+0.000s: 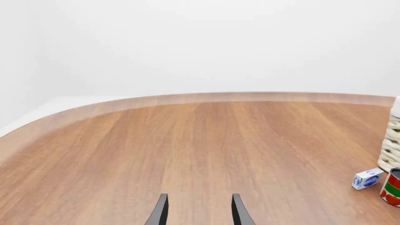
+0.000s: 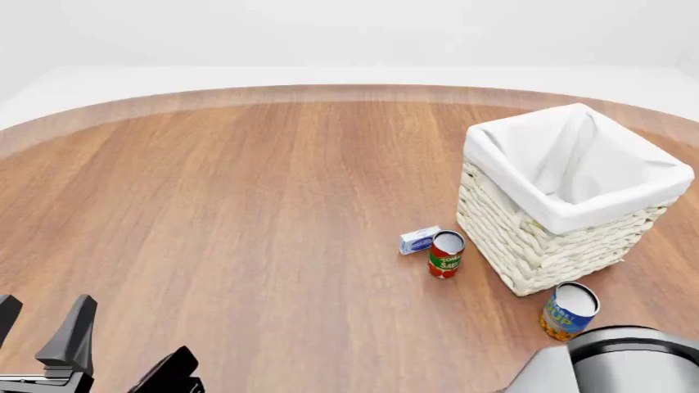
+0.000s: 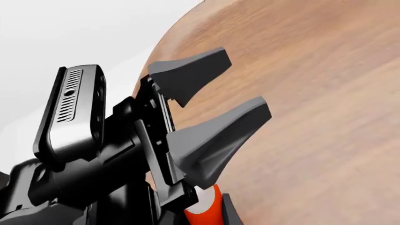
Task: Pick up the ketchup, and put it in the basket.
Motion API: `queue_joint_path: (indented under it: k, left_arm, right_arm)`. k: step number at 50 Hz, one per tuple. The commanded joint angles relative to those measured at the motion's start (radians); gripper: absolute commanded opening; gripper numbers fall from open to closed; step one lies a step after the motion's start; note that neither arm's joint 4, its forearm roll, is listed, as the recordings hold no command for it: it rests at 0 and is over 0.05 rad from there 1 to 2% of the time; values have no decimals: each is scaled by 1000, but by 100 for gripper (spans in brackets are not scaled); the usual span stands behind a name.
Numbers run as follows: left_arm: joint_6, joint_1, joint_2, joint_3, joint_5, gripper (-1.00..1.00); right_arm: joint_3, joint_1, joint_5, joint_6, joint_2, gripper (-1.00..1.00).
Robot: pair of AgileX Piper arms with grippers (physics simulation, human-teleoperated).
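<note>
The left pincer (image 1: 198,213) is open over bare counter (image 1: 206,140), low in the front view's left corner. The ketchup (image 3: 205,208) shows only at the bottom edge of the right wrist view, against one dark finger of the right pincer, whose grip I cannot tell. The basket (image 2: 568,217) stands right of centre in the front view.

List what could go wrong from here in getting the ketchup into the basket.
1. The ketchup shows only as a red sliver at the edge of the right wrist view, so the grip cannot be judged; it may slip.
2. The open left claw looms close in that view; the arms could collide.
3. The tomato can and blue can stand beside the basket and could be knocked.
</note>
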Motion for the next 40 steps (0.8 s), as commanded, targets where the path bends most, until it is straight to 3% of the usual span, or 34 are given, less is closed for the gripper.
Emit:
queue_joint_path:
  k: [1,40]
  left_arm:
    - [0,0,0,0,0,100]
    - [0,0,0,0,0,100]
  right_arm:
    - [-6,-27,0,13,-11,-100]
    - [-82,-209,33,7,-10,-100]
